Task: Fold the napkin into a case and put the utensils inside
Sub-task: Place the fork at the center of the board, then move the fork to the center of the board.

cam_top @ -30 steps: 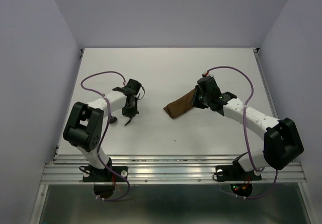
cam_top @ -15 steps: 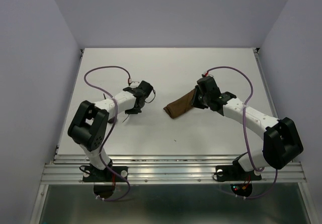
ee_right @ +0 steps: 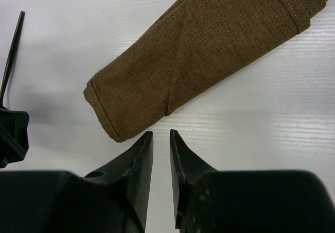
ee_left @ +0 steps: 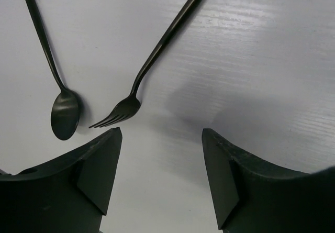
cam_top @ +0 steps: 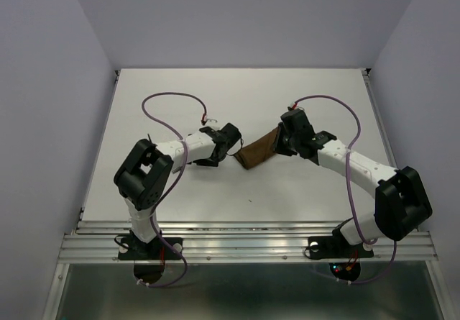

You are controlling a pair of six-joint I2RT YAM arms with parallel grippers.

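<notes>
**Fork and spoon on bare table as left arm closes in on folded case**

The folded brown case (cam_top: 259, 149) lies slantwise on the white table (cam_top: 215, 97), a little right of centre, with an arm at each end. The left gripper (ee_left: 162, 132) hangs just beside the case's near-left end. Its jaws are spread wide, with only bare tabletop between them.

Directly ahead of those fingers lie the two dark utensils, both flat on the table and outside the case. The fork (ee_left: 167, 42) points its tines back toward the gripper. The spoon (ee_left: 65, 112) lies to its left, bowl close to the left fingertip. The two heads are near each other but apart, and the handles splay away in a V. From overhead the utensils are largely lost under the left arm.

The right gripper (ee_right: 161, 132) sits at the case's other end. Its jaws are drawn nearly together, with a thin slit between them and nothing in it. In the right wrist view the cloth runs diagonally just beyond the fingertips, its stitched end toward the lower left. Whether the tips touch the fabric cannot be told. At that view's left edge a thin dark handle lies on the table, probably one of the utensils, though which one is unclear.
</notes>
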